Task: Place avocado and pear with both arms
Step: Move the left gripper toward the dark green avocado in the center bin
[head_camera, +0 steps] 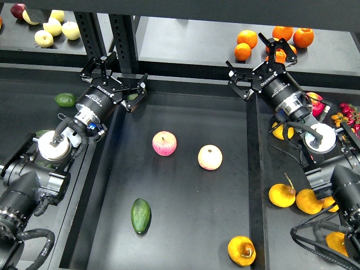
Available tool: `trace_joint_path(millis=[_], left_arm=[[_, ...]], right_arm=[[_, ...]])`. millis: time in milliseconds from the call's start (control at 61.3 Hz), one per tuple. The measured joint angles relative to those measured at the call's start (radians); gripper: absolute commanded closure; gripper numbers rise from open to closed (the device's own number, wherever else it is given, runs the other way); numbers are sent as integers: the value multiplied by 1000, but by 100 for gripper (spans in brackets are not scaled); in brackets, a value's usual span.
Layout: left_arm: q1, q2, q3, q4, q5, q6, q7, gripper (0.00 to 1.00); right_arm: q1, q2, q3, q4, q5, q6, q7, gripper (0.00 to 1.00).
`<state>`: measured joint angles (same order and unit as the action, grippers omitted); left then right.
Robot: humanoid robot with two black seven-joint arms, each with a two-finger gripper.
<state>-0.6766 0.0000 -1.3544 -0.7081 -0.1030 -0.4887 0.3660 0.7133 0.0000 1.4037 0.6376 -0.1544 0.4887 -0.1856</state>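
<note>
The dark green elongated avocado (140, 215) lies in the front left of the black centre tray (185, 115). The orange-yellow pear (242, 250), with a dark dimple, lies at the tray's front right. My left gripper (115, 79) is open and empty over the tray's far left corner, far from the avocado. My right gripper (257, 61) is open and empty over the tray's far right corner, far from the pear.
Two pink-and-yellow apples (164, 143) (210, 157) lie mid-tray. A lighter green avocado (65, 99) lies on the left side surface. Oranges (246, 38) sit on the back right shelf and yellow apples (53, 26) on the back left. Several orange-yellow fruits (281, 195) lie at the right.
</note>
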Motion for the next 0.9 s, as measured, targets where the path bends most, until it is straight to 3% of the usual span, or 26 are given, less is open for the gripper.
trace_joint_path(millis=[163,245,522,897], left_arm=[[-21,0,-2,2,0,0,96,3],[-39,0,9,9,3,0,117,3],[-137,4,184,31,11,0,123,3],[-254,158,597,27,1,0,123,3]], right_arm=[[0,0,-3,0,0,0,0,0],[0,0,-2,0,1,0,0,0],[0,0,0,2,1,0,0,0],[-9,0,0,5,1,0,0,0]])
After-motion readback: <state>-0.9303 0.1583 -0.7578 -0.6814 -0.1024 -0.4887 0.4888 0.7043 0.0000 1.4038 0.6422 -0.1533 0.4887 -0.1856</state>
